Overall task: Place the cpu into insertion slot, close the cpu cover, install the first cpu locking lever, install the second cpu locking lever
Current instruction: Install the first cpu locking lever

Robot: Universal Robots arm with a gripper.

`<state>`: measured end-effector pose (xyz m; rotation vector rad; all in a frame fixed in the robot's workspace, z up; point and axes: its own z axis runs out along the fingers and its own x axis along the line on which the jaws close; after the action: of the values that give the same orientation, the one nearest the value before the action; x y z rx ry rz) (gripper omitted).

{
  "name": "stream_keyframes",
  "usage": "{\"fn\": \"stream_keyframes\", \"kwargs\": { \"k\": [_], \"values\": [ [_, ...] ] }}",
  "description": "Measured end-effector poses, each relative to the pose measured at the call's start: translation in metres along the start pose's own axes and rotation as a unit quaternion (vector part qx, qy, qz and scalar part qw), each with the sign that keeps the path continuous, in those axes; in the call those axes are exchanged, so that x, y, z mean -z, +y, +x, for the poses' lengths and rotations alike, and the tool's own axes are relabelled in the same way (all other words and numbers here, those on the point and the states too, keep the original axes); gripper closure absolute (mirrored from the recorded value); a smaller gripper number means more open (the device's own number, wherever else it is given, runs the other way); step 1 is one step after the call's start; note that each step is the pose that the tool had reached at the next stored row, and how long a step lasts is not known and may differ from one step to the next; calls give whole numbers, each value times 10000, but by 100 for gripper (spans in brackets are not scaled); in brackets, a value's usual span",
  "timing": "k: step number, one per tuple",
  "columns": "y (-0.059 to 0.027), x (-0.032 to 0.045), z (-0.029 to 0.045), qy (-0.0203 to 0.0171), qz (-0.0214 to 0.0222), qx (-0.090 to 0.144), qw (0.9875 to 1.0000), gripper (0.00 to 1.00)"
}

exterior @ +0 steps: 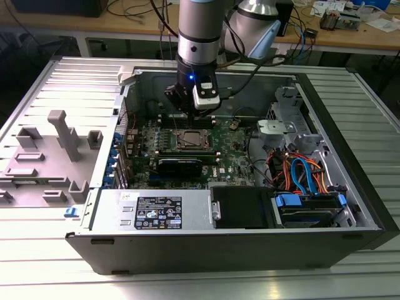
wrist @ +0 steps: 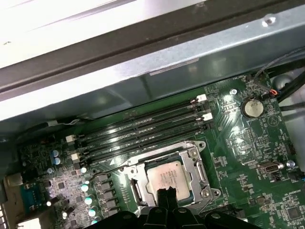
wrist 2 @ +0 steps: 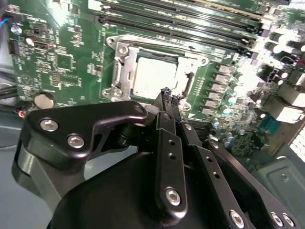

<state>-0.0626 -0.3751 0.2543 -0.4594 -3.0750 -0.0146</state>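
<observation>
The cpu lies flat in the insertion slot on the green motherboard, its silvery top showing in both wrist views. The cpu cover, a grey metal frame, lies down around the chip. My gripper hangs just above the socket's edge with its black fingertips pressed together and nothing between them. In the exterior view the gripper stands over the far side of the socket. A thin wire lever sticks out beside the socket; I cannot tell whether it is latched.
Long black memory slots run beside the socket towards the case wall. A black shroud, blue and orange cables and a drive cage fill the exterior view's right. A grey fixture stands outside the case.
</observation>
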Motion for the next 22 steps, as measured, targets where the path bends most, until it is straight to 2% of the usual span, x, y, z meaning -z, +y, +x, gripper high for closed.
{"fn": "stream_keyframes", "kwargs": {
  "k": [3,5,6,7,9,11,13,15,17,19,22],
  "values": [
    [-27,-3,89,-2,0,22,10000,89],
    [-37,-4,121,-13,-2,29,10000,89],
    [-40,-3,132,-48,-12,38,10000,89],
    [-43,-4,140,-119,-34,49,9999,89],
    [-44,-6,146,-191,-57,88,9998,89],
    [-45,-6,146,-189,-58,220,9996,89],
    [-45,-8,146,-185,-60,471,9987,89],
    [-45,-10,146,-179,-64,784,9967,89],
    [-45,-13,146,-172,-67,1118,9936,89],
    [-49,-16,155,-169,-71,1262,9918,89],
    [-68,-20,222,-168,-74,1285,9915,89]
  ]
}}
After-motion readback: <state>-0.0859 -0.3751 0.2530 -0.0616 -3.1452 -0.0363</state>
